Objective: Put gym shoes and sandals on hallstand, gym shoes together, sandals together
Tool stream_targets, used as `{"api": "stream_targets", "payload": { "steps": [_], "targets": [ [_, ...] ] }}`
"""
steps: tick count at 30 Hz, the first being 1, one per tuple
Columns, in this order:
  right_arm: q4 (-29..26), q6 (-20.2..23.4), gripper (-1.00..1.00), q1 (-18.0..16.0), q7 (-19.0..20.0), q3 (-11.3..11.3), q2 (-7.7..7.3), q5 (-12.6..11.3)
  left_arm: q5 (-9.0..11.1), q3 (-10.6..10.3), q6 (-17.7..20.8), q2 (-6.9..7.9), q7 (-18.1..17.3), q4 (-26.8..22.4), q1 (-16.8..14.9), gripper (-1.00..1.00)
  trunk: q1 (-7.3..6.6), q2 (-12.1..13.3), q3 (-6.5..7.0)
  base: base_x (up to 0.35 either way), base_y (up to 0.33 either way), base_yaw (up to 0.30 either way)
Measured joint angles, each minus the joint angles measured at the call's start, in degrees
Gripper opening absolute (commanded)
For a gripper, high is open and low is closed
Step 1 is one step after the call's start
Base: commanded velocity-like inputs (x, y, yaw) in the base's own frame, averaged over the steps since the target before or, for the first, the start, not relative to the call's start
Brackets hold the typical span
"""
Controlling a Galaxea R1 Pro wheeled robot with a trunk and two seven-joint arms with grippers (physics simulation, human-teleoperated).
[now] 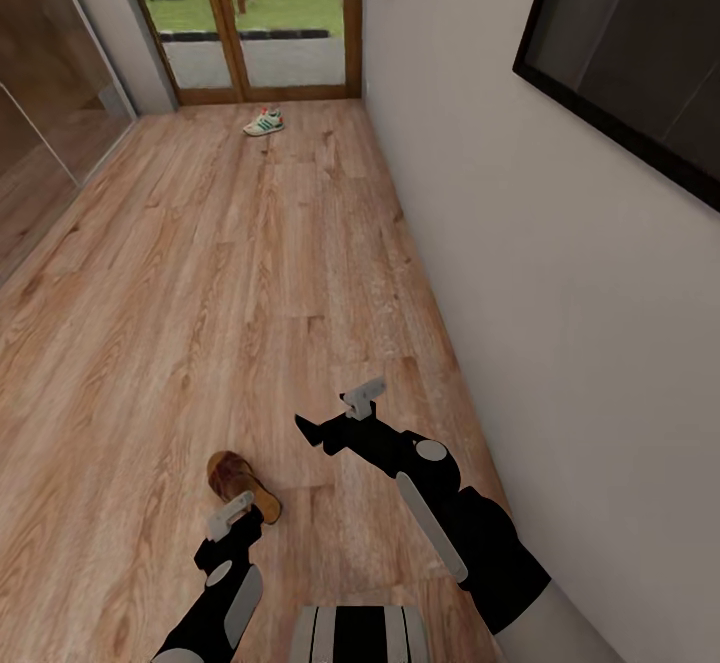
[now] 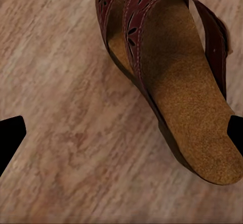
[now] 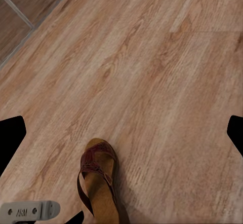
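Left gripper (image 1: 243, 515) open, hovering over 1 sandal (image 1: 240, 483) at 6 o'clock; right gripper (image 1: 335, 413) open, empty; gym shoe (image 1: 264, 123) at 12 o'clock on corridor floor (image 1: 200, 293).

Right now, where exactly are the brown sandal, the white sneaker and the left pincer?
brown sandal (image 2: 187, 97), left wrist view, on its tan footbed.
white sneaker (image 1: 264, 123), head view, on its upper, far down the corridor.
left pincer (image 1: 236, 515), head view, between its fingertips above the sandal.
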Motion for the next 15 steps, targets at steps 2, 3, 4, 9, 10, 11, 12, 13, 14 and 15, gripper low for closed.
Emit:
{"api": "stream_targets", "payload": {
  "steps": [2,3,4,9,10,11,12,13,14,15],
  "targets": [
    [0.0,0.0,1.0,0.0,0.0,0.0,0.0,0.0,0.0,-0.1,0.0,0.0,0.0,-0.1,-0.1,1.0,0.0,0.0,-0.04,0.0,0.0,-0.014],
    [0.0,0.0,1.0,0.0,0.0,0.0,0.0,0.0,0.0,-0.1,0.0,0.0,0.0,-0.1,-0.1,1.0,0.0,0.0,-0.05,0.0,0.0,-0.01],
    [0.0,0.0,1.0,0.0,0.0,0.0,0.0,0.0,0.0,-0.1,0.0,0.0,0.0,-0.1,-0.2,1.0,0.0,0.0,-0.06,0.0,0.0,-0.006],
    [0.0,0.0,1.0,0.0,0.0,0.0,0.0,0.0,0.0,-0.3,0.1,0.0,-0.1,-0.2,-0.4,1.0,0.0,0.0,-0.08,0.0,0.0,-0.003],
    [0.0,0.0,1.0,0.0,0.0,0.0,0.0,0.0,0.0,-0.5,0.1,0.0,0.0,-0.2,-0.5,1.0,0.0,0.0,-0.08,0.0,0.0,0.0],
    [0.0,0.0,1.0,0.0,0.0,0.0,0.0,0.0,0.0,-1.1,0.1,0.0,-0.1,-0.2,-0.5,1.0,0.0,0.0,-0.09,0.0,0.0,0.0],
    [0.0,0.0,1.0,0.0,0.0,0.0,0.0,0.0,0.0,-1.5,0.1,0.0,-0.1,-0.2,-0.4,1.0,0.0,0.0,-0.09,0.0,0.0,0.0],
    [0.0,0.0,1.0,0.0,0.0,0.0,0.0,0.0,0.0,-2.3,0.1,0.0,-0.1,-0.2,-0.4,1.0,0.0,0.0,-0.09,0.0,0.0,0.0],
    [0.0,0.0,1.0,0.0,0.0,0.0,0.0,0.0,0.0,-2.8,0.1,0.0,-0.1,-0.2,-0.4,1.0,0.0,0.0,-0.09,0.0,0.0,0.0],
    [0.0,0.0,1.0,0.0,0.0,0.0,0.0,0.0,0.1,-3.6,0.1,0.0,-0.1,-0.2,-0.4,1.0,0.0,0.0,-0.09,0.0,0.0,0.0]
  ]
}}
